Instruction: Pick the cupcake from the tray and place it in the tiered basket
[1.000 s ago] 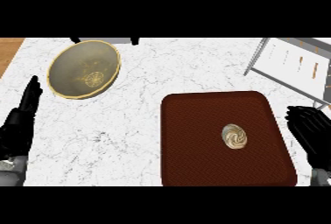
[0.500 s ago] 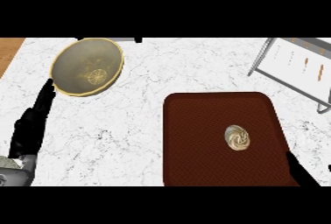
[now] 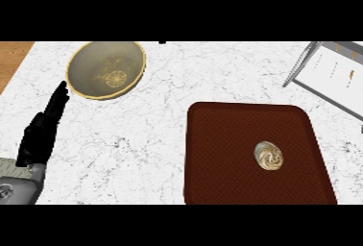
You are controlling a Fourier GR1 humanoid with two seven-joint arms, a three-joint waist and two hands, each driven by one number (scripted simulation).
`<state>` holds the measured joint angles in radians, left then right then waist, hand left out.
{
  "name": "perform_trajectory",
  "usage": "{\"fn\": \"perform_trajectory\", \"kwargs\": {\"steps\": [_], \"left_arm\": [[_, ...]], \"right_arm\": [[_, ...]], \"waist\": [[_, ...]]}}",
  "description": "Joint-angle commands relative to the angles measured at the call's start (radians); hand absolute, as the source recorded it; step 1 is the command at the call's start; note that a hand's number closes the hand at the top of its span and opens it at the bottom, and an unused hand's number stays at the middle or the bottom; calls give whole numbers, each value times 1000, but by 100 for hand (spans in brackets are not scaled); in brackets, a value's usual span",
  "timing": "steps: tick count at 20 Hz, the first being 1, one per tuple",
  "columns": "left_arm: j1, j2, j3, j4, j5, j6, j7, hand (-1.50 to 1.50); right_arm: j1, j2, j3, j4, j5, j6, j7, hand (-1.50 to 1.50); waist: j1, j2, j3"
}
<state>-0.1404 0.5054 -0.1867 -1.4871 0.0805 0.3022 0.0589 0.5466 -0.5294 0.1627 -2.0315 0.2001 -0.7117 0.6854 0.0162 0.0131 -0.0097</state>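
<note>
cupcake (image 3: pixel 269 155) on tray (image 3: pixel 220 144), left hand (image 3: pixel 41 134) seemingly resting

The cupcake (image 3: pixel 268 155), a small oval with swirled cream-and-tan frosting, sat upright on the right half of the dark red-brown rectangular tray (image 3: pixel 220 144), nearer its right rim. The tray lay flat at the near right of the counter. The tiered basket (image 3: pixel 333 77), grey-framed with pale shelves, stood at the far right edge, apart from the tray.

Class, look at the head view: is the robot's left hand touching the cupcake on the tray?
Apart. The head view shows the left hand at the left edge, over bare counter, while the cupcake sits on the tray far to its right.
</note>
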Motion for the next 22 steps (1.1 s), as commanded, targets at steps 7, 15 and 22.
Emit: {"fn": "perform_trajectory", "kwargs": {"steps": [7, 15, 22], "left_arm": [[-57, -48, -23, 39, -36, 5, 25, 0], [-56, -51, 13, 82, -16, -30, -15, 0], [-38, -56, 21, 66, -33, -22, 4, 0]], "right_arm": [[-337, -160, -14, -90, 87, 230, 705, -150], [-486, -108, 36, 42, 34, 337, 801, -150], [-583, -10, 112, 194, 93, 343, 802, -150]], "waist": [[20, -2, 5], [4, -7, 6], [3, -10, 7]]}}
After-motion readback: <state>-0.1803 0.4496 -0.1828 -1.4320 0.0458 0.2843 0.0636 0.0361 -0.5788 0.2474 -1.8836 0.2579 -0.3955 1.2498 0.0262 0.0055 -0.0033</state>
